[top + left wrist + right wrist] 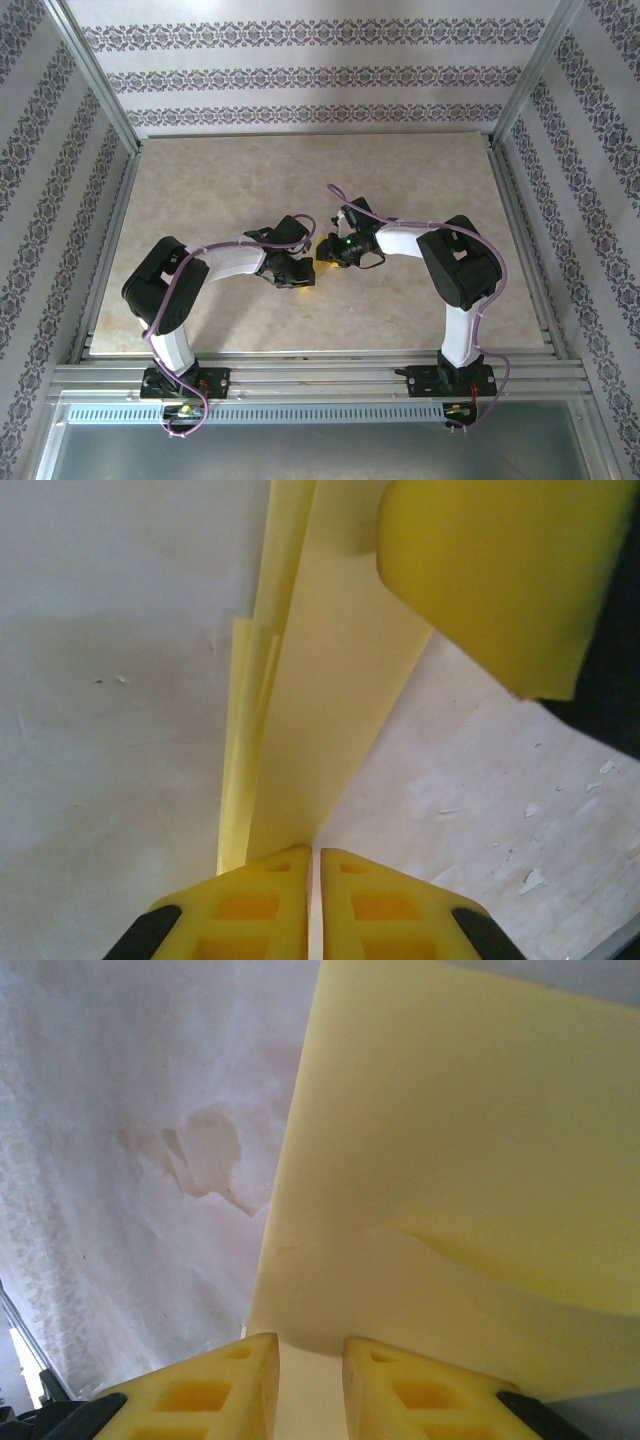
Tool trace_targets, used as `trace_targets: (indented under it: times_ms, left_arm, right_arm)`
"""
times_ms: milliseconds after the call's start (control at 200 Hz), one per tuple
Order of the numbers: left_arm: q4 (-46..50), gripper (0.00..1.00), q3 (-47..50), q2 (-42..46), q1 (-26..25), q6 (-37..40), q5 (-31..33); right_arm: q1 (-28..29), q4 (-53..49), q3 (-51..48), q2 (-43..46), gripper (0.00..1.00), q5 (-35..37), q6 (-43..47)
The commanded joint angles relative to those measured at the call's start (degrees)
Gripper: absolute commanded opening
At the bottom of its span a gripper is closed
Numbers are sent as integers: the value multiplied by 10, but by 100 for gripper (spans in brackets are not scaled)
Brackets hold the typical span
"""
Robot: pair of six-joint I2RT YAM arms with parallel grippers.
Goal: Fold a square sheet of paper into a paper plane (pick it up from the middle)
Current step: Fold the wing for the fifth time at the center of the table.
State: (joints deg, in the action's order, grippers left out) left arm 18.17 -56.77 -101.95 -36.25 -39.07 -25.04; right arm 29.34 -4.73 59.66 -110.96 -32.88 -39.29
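Both are at the paper [330,730]: left claw [315,856] layered folds, right claw [308,1346] smooth face.

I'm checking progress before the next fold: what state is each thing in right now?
yellow paper: folded into layers, gripped by neither end effector.
left end effector: slightly open at the yellow paper.
right end effector: part open at the yellow paper.

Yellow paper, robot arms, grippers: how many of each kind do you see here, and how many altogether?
Robot arms: 2 (left arm, right arm)
Grippers: 2 (left gripper, right gripper)
Folded yellow paper: 1
Total: 5
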Motion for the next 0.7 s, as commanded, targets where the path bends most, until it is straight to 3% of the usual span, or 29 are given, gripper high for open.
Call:
trace_targets:
  times_ms: [0, 410, 695]
  left_arm:
    - [-1, 12, 16, -6, 5, -6, 3]
    - [17, 12, 64, 21, 6, -12, 13]
    - [78, 10, 72, 37, 4, 15, 9]
  right_arm:
    - [-7, -23, -17, -56, 31, 77, 6]
    - [-8, -30, -16, -64, 31, 82, 4]
    - [-8, -37, -11, -68, 30, 87, 2]
